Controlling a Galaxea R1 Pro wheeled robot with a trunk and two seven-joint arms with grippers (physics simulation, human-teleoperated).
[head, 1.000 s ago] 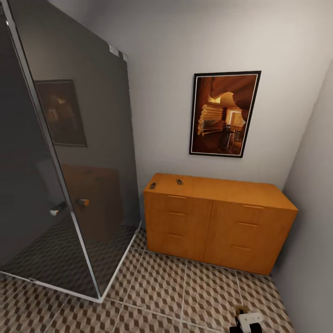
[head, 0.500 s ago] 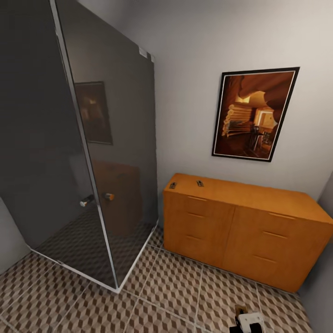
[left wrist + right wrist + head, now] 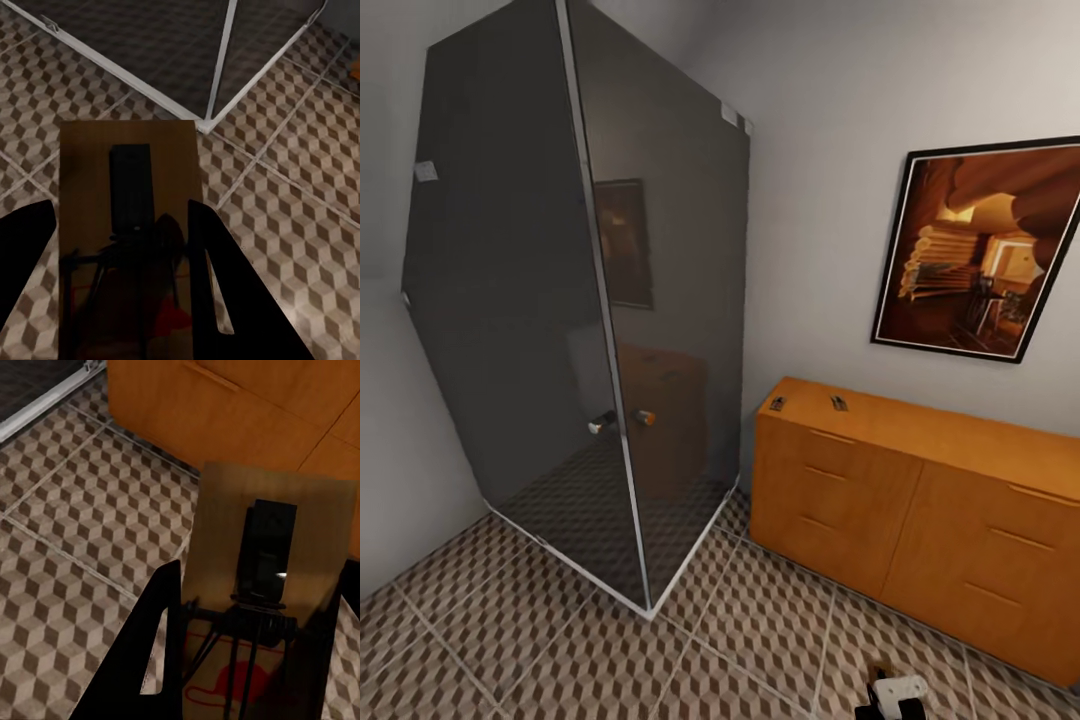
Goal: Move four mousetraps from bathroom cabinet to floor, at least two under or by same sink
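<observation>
The orange-brown cabinet (image 3: 920, 520) stands against the far wall, and its front (image 3: 225, 397) fills the far end of the right wrist view. Two mousetraps (image 3: 778, 404) (image 3: 839, 403) lie on its top near the left end. My left gripper (image 3: 120, 206) is shut on a brown mousetrap (image 3: 86, 172) above the cube-patterned bathroom floor (image 3: 285, 195). My right gripper (image 3: 259, 577) is shut on another mousetrap (image 3: 217, 525) over the floor (image 3: 90, 510) just in front of the cabinet. Part of the right gripper (image 3: 890, 695) pokes in at the head view's bottom edge. The bathroom sink is out of view.
A dark glass shower enclosure (image 3: 590, 330) with metal frame fills the left, and its corner rail (image 3: 135, 82) lies ahead of the left gripper. A framed picture (image 3: 980, 250) hangs above the cabinet. Tiled floor (image 3: 560, 640) runs between the shower and the cabinet.
The whole head view has swung left, so the shower and cabinet sit further right in the picture. The two mousetraps on the cabinet have not moved.
</observation>
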